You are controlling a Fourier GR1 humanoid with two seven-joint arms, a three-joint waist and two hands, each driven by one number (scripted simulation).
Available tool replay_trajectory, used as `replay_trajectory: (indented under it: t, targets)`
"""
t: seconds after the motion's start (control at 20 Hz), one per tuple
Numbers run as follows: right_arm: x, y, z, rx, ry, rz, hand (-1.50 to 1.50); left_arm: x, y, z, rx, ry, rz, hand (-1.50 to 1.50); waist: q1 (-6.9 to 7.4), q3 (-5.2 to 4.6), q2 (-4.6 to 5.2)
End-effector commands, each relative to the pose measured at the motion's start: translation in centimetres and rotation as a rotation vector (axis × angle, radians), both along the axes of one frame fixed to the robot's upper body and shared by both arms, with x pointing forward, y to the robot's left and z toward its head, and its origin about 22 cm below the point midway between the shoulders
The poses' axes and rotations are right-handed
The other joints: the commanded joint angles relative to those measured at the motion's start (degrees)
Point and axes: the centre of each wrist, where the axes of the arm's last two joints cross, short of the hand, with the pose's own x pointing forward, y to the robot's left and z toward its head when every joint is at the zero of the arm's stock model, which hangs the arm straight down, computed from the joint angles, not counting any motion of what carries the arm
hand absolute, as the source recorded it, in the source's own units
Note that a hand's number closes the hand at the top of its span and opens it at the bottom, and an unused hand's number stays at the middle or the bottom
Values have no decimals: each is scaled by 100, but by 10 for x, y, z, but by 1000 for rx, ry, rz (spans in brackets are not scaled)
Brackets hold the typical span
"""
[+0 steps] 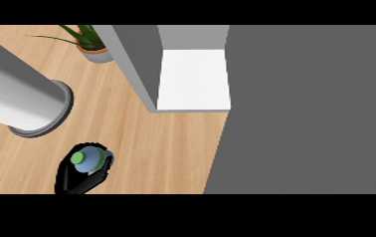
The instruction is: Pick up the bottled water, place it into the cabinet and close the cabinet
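While curled, left hand encircles bottled water.

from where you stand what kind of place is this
Likely a kitchen counter: a wooden counter top, an open cabinet with a white shelf, and a potted plant. The left hand holds a bottled water.

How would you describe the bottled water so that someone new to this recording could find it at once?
Start at the open cabinet with its white shelf at the top centre, then go down and left across the wooden counter to the lower left. There a black left hand curls its fingers round the bottled water, the only pale blue thing, with a green cap.
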Motion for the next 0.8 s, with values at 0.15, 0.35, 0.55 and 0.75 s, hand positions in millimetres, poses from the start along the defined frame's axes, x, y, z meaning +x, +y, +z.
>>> replay_trajectory:
  t: [0.15, 0.35, 0.55, 0.75]
  targets:
    - [-25, -8, 23, 12, -56, -30, -150, 11, -19, 5, -117, -120, -69, 150, -22, -1, -29]
    - [-21, -10, 23, 3, -66, -27, -150, 7, -46, -2, -98, 29, -106, 150, 12, 6, -14]
    - [-17, -3, 10, -26, -53, -15, -150, 25, -69, 6, -83, 76, -94, 150, 15, 8, -10]
    - [-20, -14, 17, -27, -58, -42, -150, 17, -59, 15, -61, 10, -54, 150, 39, 10, -14]
